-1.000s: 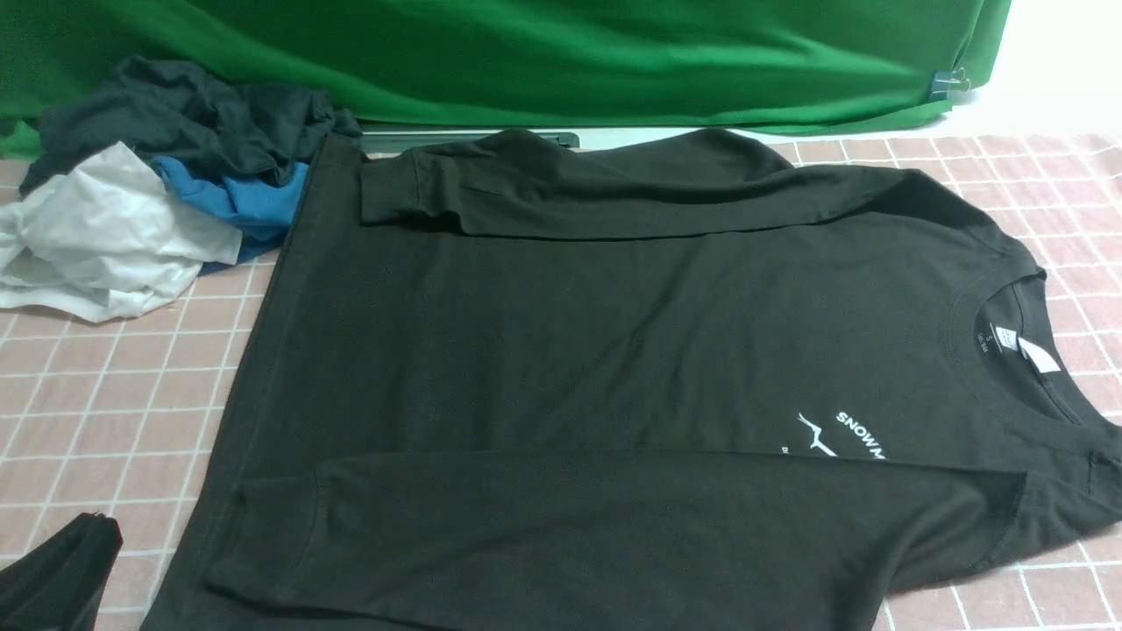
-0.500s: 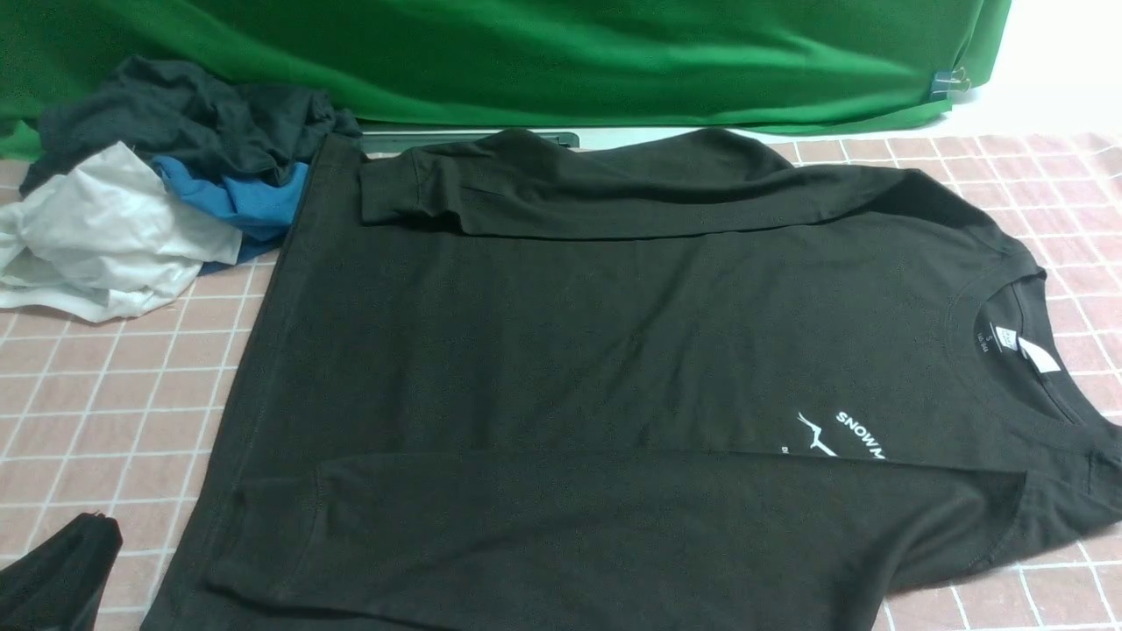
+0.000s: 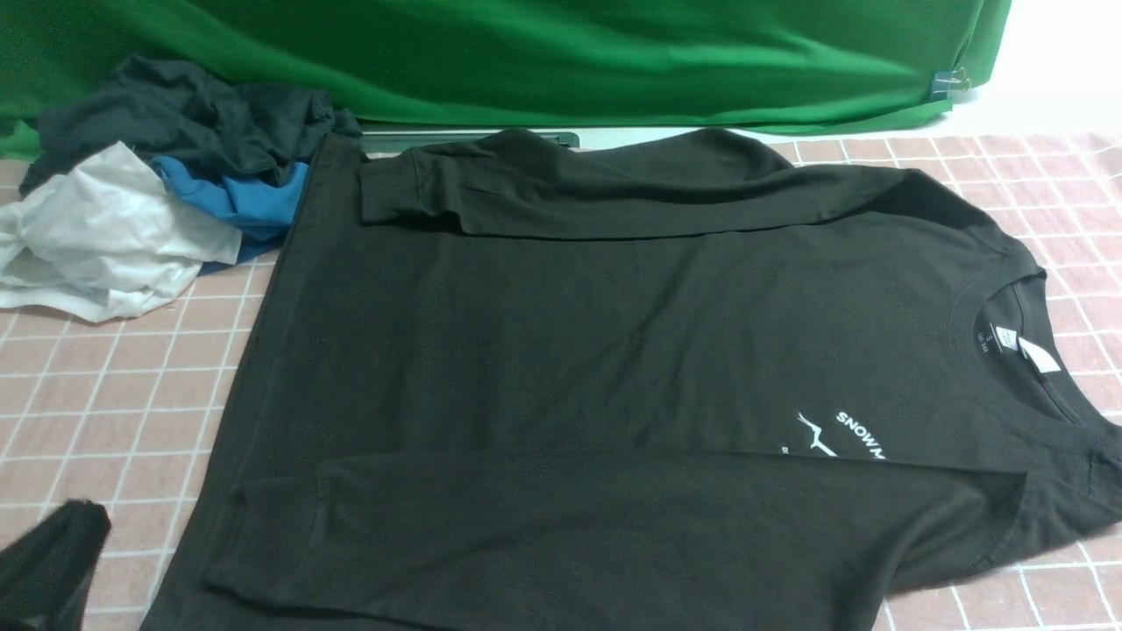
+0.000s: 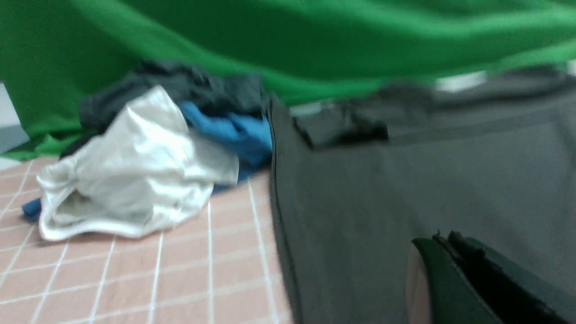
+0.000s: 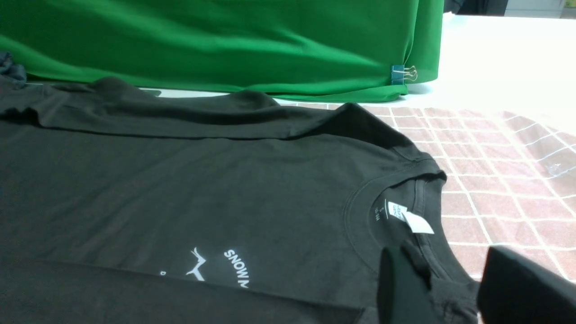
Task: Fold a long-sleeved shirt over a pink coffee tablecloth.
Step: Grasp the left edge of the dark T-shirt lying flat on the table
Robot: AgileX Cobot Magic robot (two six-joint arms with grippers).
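Observation:
The black long-sleeved shirt (image 3: pixel 570 350) lies flat on the pink coffee tablecloth (image 3: pixel 105 412), neck to the right, with both sleeves folded across its body. White lettering (image 3: pixel 859 434) and the neck label (image 3: pixel 1039 355) show. My left gripper (image 3: pixel 83 517) hovers shut and empty at the near left, beside the shirt's hem; the left wrist view, which is blurred, has its tips (image 4: pixel 443 238) pressed together over the shirt (image 4: pixel 405 180). In the right wrist view my right gripper (image 5: pixel 450 265) stands open astride the near shoulder edge of the shirt (image 5: pixel 180 189), by the collar. The front view does not show it.
A heap of dark grey, blue and white garments (image 3: pixel 131 202) sits at the far left, touching the shirt's hem corner. The green backdrop cloth (image 3: pixel 526 53) hangs along the back, held by a binder clip (image 3: pixel 951 83). Bare tablecloth (image 5: pixel 495 180) lies right of the collar.
My left gripper has shifted a little to the left and up at the near left corner and shows blurred. The shirt has not moved.

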